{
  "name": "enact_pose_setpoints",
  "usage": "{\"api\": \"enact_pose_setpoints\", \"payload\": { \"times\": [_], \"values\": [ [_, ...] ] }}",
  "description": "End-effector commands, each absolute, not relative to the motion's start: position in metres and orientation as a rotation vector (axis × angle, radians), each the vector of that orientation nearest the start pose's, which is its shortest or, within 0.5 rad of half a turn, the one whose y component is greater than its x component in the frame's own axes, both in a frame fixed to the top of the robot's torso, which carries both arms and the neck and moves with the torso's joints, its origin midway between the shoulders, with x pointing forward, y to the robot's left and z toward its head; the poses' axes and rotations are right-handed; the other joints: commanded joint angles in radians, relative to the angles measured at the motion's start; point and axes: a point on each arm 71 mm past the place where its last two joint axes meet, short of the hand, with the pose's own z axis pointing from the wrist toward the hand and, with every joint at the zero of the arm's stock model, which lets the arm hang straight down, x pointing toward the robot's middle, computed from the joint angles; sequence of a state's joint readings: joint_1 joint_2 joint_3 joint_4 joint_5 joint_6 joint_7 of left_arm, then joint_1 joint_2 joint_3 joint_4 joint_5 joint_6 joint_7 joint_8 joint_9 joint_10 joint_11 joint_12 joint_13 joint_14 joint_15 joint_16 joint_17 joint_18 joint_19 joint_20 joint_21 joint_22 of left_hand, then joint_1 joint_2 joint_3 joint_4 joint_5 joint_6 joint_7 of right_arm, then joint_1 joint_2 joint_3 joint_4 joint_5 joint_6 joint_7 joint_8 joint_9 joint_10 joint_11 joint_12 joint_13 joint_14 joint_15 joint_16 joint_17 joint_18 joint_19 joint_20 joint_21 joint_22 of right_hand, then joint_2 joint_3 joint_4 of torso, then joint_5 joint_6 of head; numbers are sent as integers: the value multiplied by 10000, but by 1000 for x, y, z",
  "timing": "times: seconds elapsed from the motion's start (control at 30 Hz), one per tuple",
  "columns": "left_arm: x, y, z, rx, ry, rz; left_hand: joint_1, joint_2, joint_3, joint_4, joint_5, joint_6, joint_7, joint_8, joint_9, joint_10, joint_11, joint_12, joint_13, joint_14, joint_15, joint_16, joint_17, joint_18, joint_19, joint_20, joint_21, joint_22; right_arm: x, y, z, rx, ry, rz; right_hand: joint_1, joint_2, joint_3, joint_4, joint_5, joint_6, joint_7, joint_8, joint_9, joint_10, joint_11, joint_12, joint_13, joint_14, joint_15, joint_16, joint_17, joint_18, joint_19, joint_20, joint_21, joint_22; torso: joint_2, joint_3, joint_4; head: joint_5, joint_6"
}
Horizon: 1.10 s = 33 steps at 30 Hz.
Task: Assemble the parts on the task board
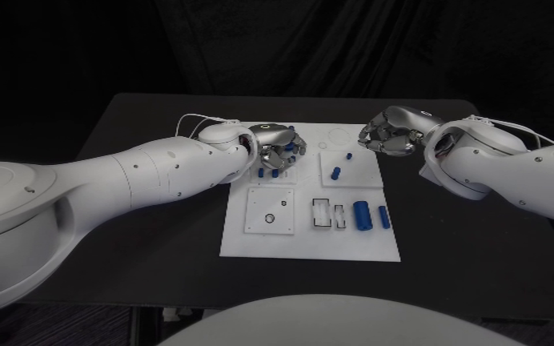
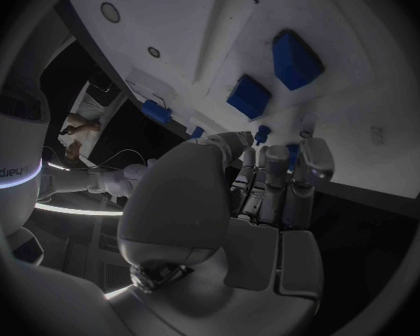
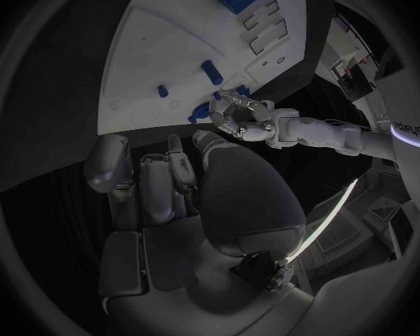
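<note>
Nearest the camera lies the near edge of the white task board (image 1: 310, 246) on the black surface (image 1: 150, 202). Several blue parts (image 1: 361, 215) lie loose at the board's near right, beside two small pale slots (image 1: 321, 212), and another blue part (image 1: 335, 174) lies further back on a raised plate. A square plate with a round hole (image 1: 269, 211) sits at the near left. By this showing most of the assembly looks still to be done.

At the board's far left corner the left hand (image 1: 277, 150) hangs with its fingers curled down over small blue parts (image 1: 269, 174); whether it holds one I cannot tell. Off the board's far right corner the right hand (image 1: 389, 134) hovers with fingers curled in, apparently holding nothing, clear of the parts.
</note>
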<state>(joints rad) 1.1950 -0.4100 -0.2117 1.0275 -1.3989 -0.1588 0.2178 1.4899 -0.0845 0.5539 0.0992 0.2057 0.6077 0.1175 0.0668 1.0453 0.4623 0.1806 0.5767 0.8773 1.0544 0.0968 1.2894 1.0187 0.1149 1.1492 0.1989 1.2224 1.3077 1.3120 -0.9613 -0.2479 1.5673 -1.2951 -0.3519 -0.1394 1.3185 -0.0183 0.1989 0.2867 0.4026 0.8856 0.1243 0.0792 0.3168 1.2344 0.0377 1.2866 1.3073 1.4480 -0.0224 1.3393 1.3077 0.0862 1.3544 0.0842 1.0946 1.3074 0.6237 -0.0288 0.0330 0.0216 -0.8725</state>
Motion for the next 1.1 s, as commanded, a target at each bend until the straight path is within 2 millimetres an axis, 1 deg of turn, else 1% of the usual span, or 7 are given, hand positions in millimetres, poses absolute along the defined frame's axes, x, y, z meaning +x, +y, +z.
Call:
{"api": "enact_pose_setpoints", "payload": {
  "times": [0.03,0.33,0.47,0.63,0.77,1.0,1.1],
  "values": [
    [519,97,-272,5197,18586,-8206,-133,25,-14,46,-80,76,-15,5,-44,-14,-18,90,-12,-5,69,61,-28,-122,0,93,38,1256,468,-255,-205,-169,17850,5506,83,4,54,-9,52,96,-6,31,-5,-66,-14,-42,128,-52,-15,-11,323,99,-39,26,-28,1362,-9,18,7,-37,-2],
    [521,98,-276,4969,18405,-7964,-210,35,28,7,-86,318,47,3,-294,104,-19,238,-28,61,86,160,-38,-134,90,130,120,1282,467,-255,-205,-165,17879,5500,83,4,54,-9,52,96,-6,31,-5,-66,-14,-42,128,-52,-15,-11,323,99,-39,26,-28,1362,-15,16,7,-83,-2],
    [522,99,-277,4887,18364,-7873,-208,80,63,-21,-31,370,60,-4,-389,170,-21,315,-19,108,90,209,-22,-142,138,136,166,1297,467,-256,-205,-157,17897,5484,75,-2,58,-1,59,104,-4,33,-5,-78,-13,-52,119,-52,-14,-11,321,98,-37,26,-25,1363,-9,10,31,-114,-2],
    [522,99,-277,4830,18370,-7799,-219,97,63,-38,-12,417,64,2,-445,216,-26,376,-5,118,91,231,-31,-143,150,140,180,1301,467,-256,-205,-150,17916,5469,71,-6,59,2,61,103,-4,31,-6,-81,-12,-54,117,-53,-14,-14,319,97,-35,26,-22,1364,-11,7,22,-106,-2],
    [522,100,-277,4802,18369,-7763,-236,120,54,-48,-7,487,71,18,-491,263,-36,434,6,145,89,262,-25,-150,186,142,213,1312,467,-256,-205,-154,17931,5465,71,-6,59,2,61,103,-4,31,-6,-81,-12,-54,117,-53,-14,-14,319,97,-35,26,-22,1364,-12,14,13,-95,-2],
    [523,101,-278,4751,18412,-7680,-273,195,2,-83,6,634,96,47,-595,482,-87,624,39,231,65,348,-8,-165,282,131,298,1337,467,-256,-205,-170,17980,5454,71,-6,59,2,61,103,-4,31,-6,-81,-12,-54,117,-53,-14,-14,319,97,-35,26,-22,1364,-27,11,40,-99,-2],
    [522,100,-278,4756,18452,-7680,-321,267,-112,-104,13,837,148,140,-619,632,-138,809,109,279,33,397,-22,-178,356,107,355,1354,467,-256,-206,-170,17987,5447,64,-9,66,8,66,98,-4,27,-9,-71,-13,-47,122,-57,-14,-19,313,97,-34,26,-24,1364,-32,9,47,-95,-2]
  ]
}}
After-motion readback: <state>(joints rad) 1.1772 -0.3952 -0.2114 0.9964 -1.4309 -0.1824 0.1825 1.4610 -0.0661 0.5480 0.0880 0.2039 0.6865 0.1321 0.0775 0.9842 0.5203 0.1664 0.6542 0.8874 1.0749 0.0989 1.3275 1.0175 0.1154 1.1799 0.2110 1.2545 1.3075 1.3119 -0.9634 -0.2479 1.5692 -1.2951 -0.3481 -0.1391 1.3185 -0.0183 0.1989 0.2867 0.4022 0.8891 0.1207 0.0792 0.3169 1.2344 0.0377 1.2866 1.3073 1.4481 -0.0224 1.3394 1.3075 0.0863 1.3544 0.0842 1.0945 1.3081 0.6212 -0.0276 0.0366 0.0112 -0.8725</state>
